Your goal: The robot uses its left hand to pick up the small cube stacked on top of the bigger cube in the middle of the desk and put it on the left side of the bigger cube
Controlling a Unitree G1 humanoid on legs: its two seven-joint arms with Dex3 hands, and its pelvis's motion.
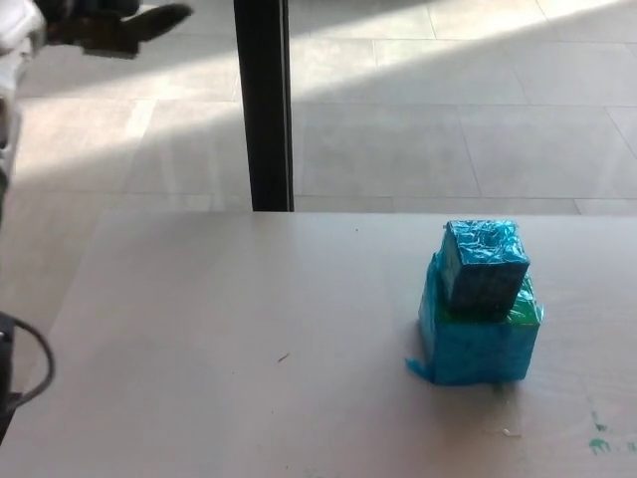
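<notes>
Only the head view is given, and the bigger cube [480, 344] is taken here as the landmark; it is seen on the pale desk [249, 339], right of the desk's middle, wrapped in shiny blue film with a strip of green showing along its right upper edge. The small cube [484, 264] is seen stacked on top of the bigger cube, touching it, turned slightly askew so that one corner faces the camera; it is wrapped in darker blue crinkled film and nothing is holding it. A loose flap of film is seen sticking out at the bigger cube's lower left corner, lying on the desk.

The left hand [119, 28] is found far up and to the left of the bigger cube, at the picture's top left corner, well apart from both cubes and over the tiled floor [418, 129]; it appears as a dark shape with one finger pointing right, nothing is seen in its hold, and how far its fingers are spread cannot be told. A white part of the arm [15, 45] is seen at the left edge. A black upright post [264, 105] stands behind the desk, to the upper left of the bigger cube; small green marks [597, 443] are seen on the desk to its lower right.
</notes>
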